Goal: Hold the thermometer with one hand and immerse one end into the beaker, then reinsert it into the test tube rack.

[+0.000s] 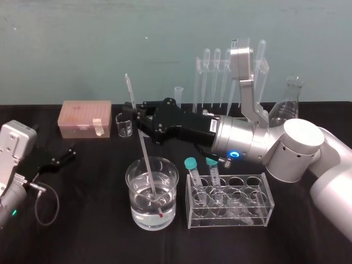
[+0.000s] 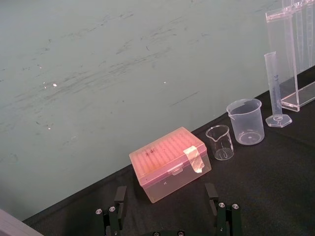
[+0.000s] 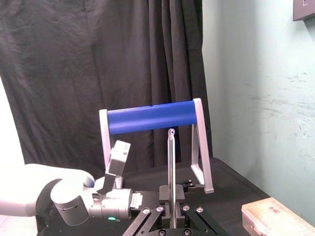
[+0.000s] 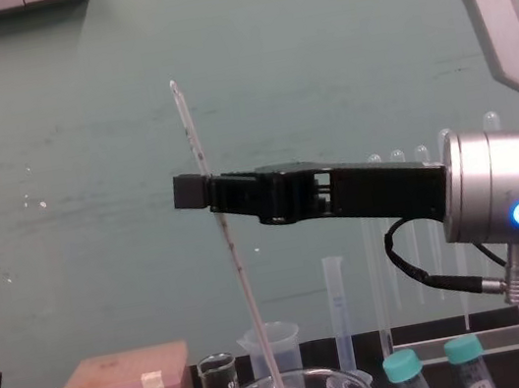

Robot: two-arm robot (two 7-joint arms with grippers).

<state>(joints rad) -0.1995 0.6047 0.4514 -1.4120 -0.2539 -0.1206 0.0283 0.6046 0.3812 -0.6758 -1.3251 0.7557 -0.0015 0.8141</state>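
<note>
Left end effector [image 1: 67, 154] was parked on the desk [image 1: 88, 231] at nine o'clock from the beaker [image 1: 132, 198], its fingers spread and nothing held. A pink lidded box [image 1: 82, 116] stood behind it, at about ten o'clock.

The thermometer [image 1: 144, 148] was pinched high on its stem by the right end effector [image 1: 136, 116], whose fingers were closed on the rod at twelve o'clock above the beaker. The rod was held tilted, top leaning toward eleven o'clock, and its red-tipped lower end was sunk in what looked like clear liquid, close to the glass floor. Whether the tip touched the bottom could not be told.

The immersion was judged done or nearly so, with the return left to do. The grip was best kept steady and not tightened, since thin glass is brittle and slick. The lift was best made along the rod's own slant until the tip cleared the rim, before any sideways travel. The rod was then to be brought upright and carried toward three o'clock, to the low test tube rack [image 1: 198, 82] that held the capped tubes. A free hole was to be lined up well clear of the capped tubes, and the rod lowered slowly.
</note>
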